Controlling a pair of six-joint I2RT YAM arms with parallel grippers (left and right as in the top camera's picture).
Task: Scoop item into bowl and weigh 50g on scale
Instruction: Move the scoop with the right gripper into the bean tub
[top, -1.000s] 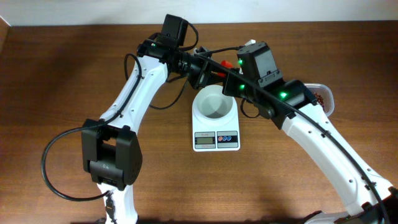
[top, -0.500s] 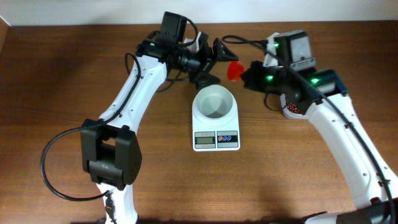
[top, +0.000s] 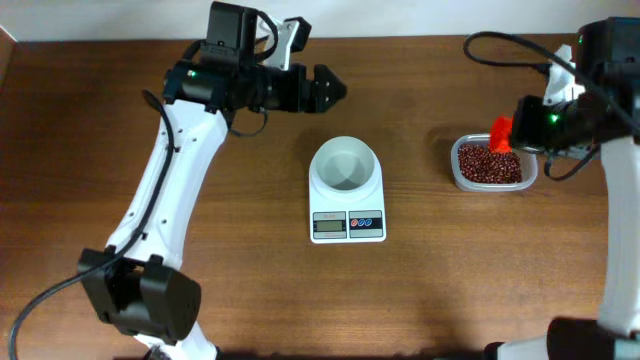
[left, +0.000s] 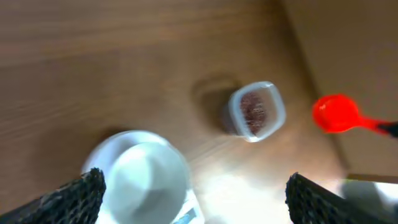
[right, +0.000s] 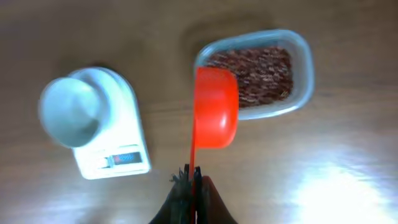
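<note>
jaws pinching scoop (right: 215, 106) handle on right gripper (right: 194, 182), over tub (right: 305, 59) of beans (right: 261, 68); spread on left gripper (top: 328, 88), near bowl (top: 345, 165).

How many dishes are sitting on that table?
2. The white bowl sits on the scale mid-table. A clear container of beans lies to its right, with the right claw's red scoop above it. None appears hidden.
</note>
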